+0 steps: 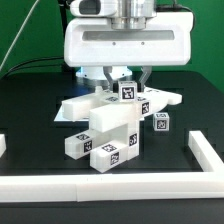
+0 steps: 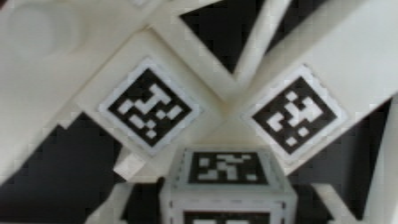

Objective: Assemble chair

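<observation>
A black table top [image 1: 30, 110] carried everything, fenced by long plain white border rails [image 1: 110, 186] along its edges. The bulky white robot gripper [image 1: 127, 84] hung directly over the centre, its dark fingers [image 1: 109, 76] straddling the top tagged block. The jaws pinched that block. The blocky white plastic chair [image 1: 108, 135], tagged in black and white, stood mid-table below the gripper. A small white tagged cube [image 1: 160, 122] lay just beside it, on the exterior view's right. The wrist view showed blurred tags [image 2: 151, 105].
</observation>
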`<action>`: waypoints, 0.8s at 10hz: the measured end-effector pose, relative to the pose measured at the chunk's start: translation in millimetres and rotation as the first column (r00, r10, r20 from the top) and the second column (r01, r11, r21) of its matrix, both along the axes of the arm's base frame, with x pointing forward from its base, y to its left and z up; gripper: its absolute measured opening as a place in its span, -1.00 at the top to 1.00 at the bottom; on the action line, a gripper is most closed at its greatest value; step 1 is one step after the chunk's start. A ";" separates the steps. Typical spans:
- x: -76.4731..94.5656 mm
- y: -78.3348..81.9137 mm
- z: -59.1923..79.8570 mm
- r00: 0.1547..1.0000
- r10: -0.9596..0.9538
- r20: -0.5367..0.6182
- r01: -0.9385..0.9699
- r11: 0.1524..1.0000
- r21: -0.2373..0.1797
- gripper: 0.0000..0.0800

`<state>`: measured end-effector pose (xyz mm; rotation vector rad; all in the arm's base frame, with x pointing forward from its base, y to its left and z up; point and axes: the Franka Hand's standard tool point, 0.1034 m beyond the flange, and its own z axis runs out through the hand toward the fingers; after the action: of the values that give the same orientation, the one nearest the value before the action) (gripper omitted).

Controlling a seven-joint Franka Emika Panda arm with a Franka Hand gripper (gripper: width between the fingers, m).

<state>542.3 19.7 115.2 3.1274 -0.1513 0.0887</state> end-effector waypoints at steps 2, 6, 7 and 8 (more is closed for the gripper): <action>0.5 1.5 0.1 0.981 -0.194 0.001 0.194 0.981 0.011 0.29; 0.6 3.3 0.0 0.907 -0.420 -0.004 0.420 0.907 0.036 0.29; 0.6 3.5 0.0 0.891 -0.454 -0.005 0.454 0.890 0.038 0.29; 0.5 4.6 -0.3 0.846 -0.533 -0.011 0.533 0.845 0.049 0.29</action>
<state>542.8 24.3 115.0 2.9955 -1.0268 0.0830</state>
